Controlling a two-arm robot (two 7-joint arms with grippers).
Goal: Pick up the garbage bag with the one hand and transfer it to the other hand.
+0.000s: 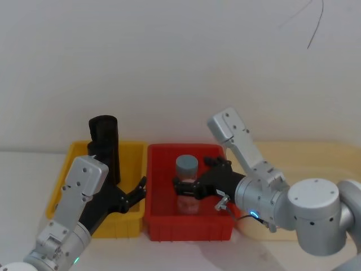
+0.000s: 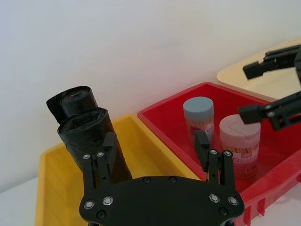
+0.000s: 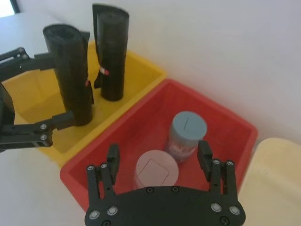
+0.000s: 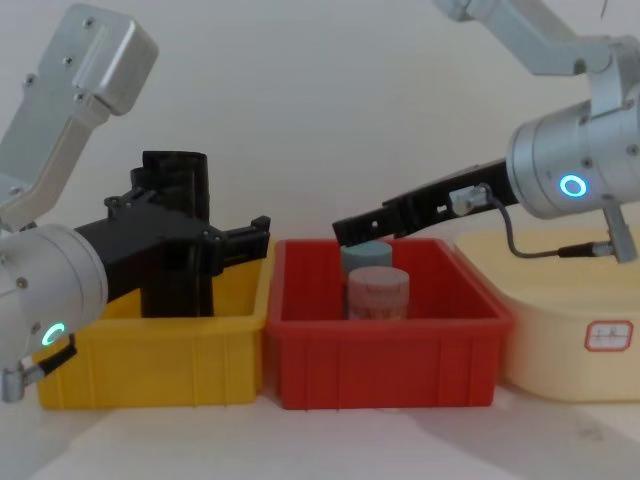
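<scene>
Left hand (image 2: 155,148), green-lit at the wrist, is spread wide and grips nothing; just ahead of it the garbage bag (image 2: 94,141) stands upright in the yellow bin (image 2: 56,188), close beside a second black roll (image 2: 70,99). Right hand (image 3: 158,153), likewise wide open and empty, hovers above the red bin (image 3: 225,122), over a blue-lidded jar (image 3: 188,128) and a pink-lidded jar (image 3: 156,170)

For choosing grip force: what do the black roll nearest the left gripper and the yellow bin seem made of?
The black cylindrical roll looks like thin plastic film wound tight, slightly glossy; its top end shows crumpled layers. The yellow rectangular bin looks like rigid moulded plastic, smooth, with a soft sheen and a thick rim.
</scene>
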